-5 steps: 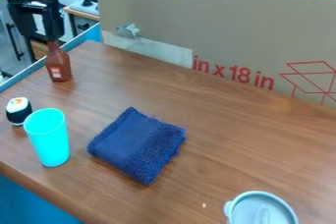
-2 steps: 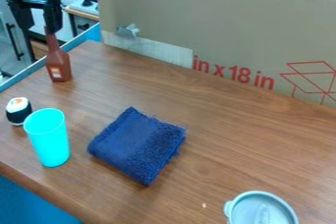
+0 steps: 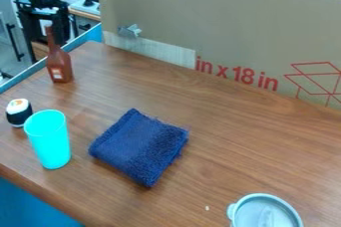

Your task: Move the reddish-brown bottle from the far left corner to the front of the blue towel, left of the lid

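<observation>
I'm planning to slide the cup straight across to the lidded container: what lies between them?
The folded blue towel lies partly between the turquoise cup and the container, in the camera view.

Matte black robot arm with a rounded, bulky wrist section and a black, angular, two-fingered end effector (image 3: 47, 39).

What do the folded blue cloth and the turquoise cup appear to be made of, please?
The folded blue cloth looks like matte cotton terry, judging by its looped, fuzzy pile. The turquoise cup is probably smooth plastic, given its even, saturated colour.
</observation>
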`<state>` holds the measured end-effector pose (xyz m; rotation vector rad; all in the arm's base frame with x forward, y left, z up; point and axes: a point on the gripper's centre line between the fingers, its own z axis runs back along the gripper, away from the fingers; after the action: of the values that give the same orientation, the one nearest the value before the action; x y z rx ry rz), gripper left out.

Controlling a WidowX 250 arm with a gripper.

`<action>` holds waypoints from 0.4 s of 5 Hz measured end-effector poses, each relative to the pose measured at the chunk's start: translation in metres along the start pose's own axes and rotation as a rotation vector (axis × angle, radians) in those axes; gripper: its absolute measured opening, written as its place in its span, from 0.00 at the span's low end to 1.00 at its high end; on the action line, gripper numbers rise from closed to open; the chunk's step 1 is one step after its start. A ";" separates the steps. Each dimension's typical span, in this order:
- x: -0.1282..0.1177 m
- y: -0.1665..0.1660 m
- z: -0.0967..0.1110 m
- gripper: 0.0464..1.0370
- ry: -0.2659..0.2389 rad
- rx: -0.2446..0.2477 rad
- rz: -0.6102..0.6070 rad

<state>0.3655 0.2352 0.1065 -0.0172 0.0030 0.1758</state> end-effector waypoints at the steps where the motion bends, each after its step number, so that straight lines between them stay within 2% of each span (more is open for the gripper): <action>1: 0.006 -0.008 -0.011 0.93 0.009 -0.002 -0.026; 2: 0.012 -0.008 -0.011 0.67 -0.004 0.005 -0.025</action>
<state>0.3782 0.2294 0.0952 -0.0116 -0.0008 0.1513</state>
